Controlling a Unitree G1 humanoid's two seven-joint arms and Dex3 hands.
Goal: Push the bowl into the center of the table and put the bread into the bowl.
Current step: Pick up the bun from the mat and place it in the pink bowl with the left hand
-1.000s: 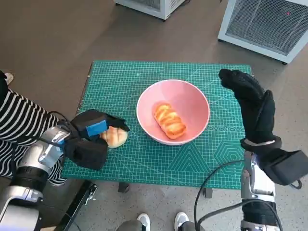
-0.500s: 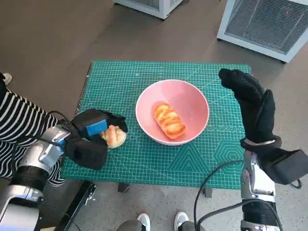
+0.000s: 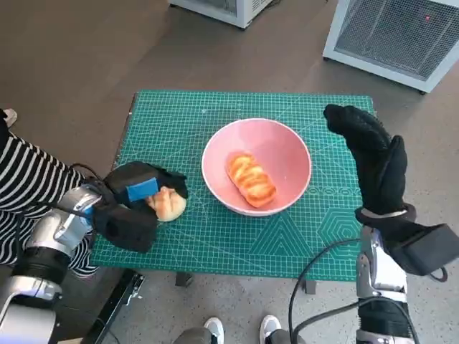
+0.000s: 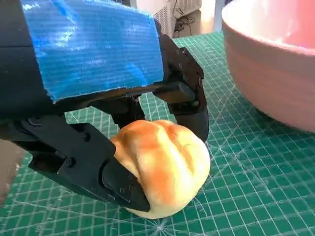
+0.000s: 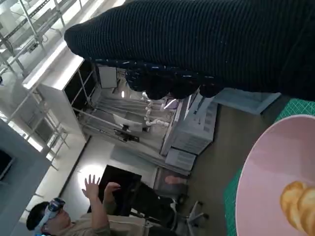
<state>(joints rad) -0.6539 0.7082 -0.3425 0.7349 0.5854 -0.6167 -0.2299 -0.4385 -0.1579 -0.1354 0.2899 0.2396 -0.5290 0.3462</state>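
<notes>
Round bun (image 3: 168,204) drawn slightly farther from pink bowl (image 3: 257,166), left hand (image 3: 136,204) gripping it on mat. Right hand (image 3: 369,154) raised beside bowl, empty, fingers loose.

Brown floor (image 3: 86,57); two white vented cabinets (image 3: 391,36) behind; green cutting mat (image 3: 215,236) covers table.

Left hand (image 3: 136,204) low with fingers closed around a round bun (image 3: 168,203), right hand (image 3: 369,154) raised, holding nothing

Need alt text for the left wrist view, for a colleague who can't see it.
The blue-taped left hand grips a round bun resting on the green mat. The pink bowl stands close beside it.
</notes>
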